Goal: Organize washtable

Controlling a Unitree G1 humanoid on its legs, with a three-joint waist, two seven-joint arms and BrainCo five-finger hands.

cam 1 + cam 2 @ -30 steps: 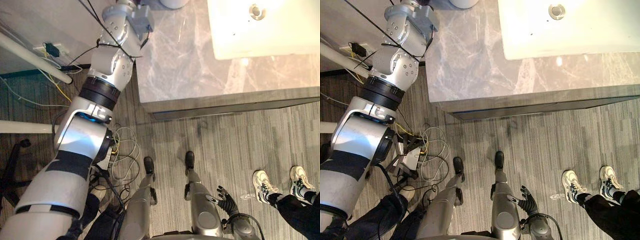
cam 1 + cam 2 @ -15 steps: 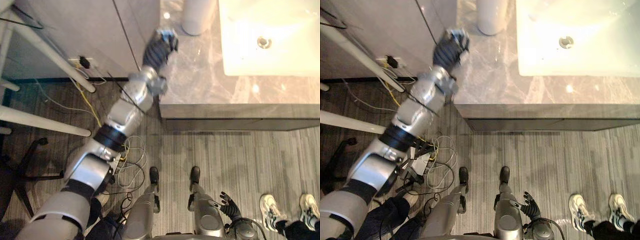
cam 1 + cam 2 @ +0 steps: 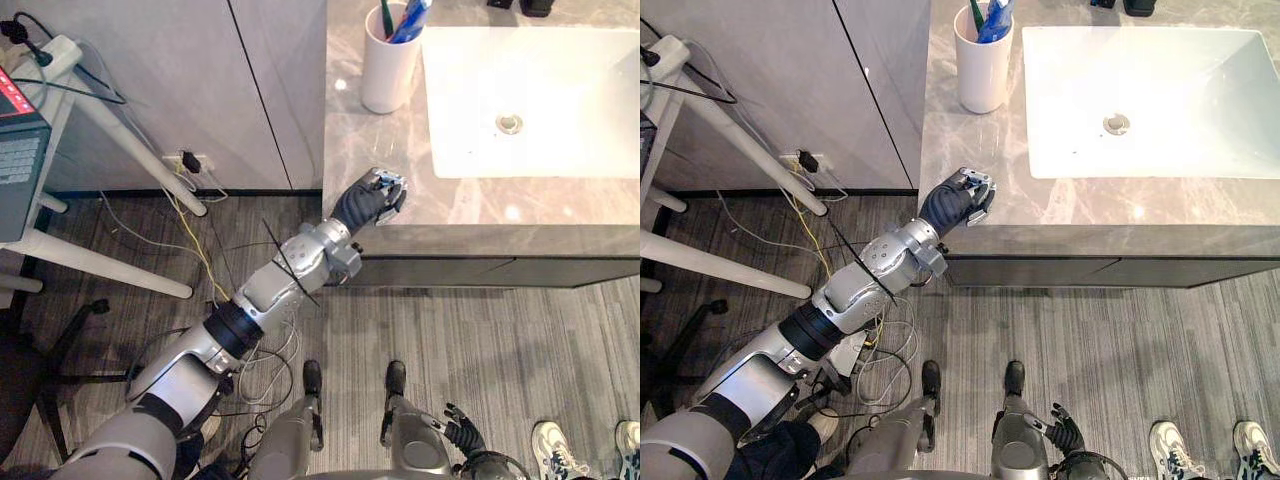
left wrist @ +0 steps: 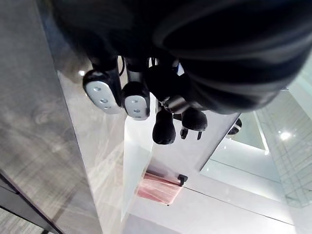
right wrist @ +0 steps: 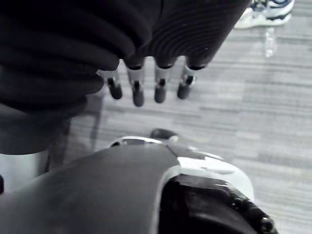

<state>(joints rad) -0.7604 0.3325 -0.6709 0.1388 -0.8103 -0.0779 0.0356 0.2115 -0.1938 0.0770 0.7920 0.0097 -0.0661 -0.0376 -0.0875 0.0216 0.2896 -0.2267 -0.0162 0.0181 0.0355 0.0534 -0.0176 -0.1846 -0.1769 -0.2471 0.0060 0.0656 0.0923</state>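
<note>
- Left hand [image 3: 372, 197] sits over the front left corner of the grey marble counter [image 3: 347, 150]; its fingers [image 4: 102, 92] are loosely bent with nothing between them and the thumb, so it is empty
- Right hand [image 3: 1065, 432] hangs low by the robot's side, fingers [image 5: 159, 85] straight and slack, also empty
- White cup [image 3: 390, 70] stands upright, well beyond the left fingertips toward the wall and just beside the sink [image 3: 560, 110]; a green toothbrush [image 3: 385, 15] and a blue tube [image 3: 410, 18] stand in it
- Dark items [image 3: 540, 6] lie at the counter's back edge, far past the fingertips and across the basin; I cannot tell what they are
- Stage, by my reading: nothing gripped, the cup untouched
- Risk: the cup is tall, narrow and top-heavy with its contents; a knuckle-first approach on bent fingers could tip it, likely into the basin
- Risk: the hand is at the counter's edge; dragging the cup back toward the fingers could carry it off the corner
</note>
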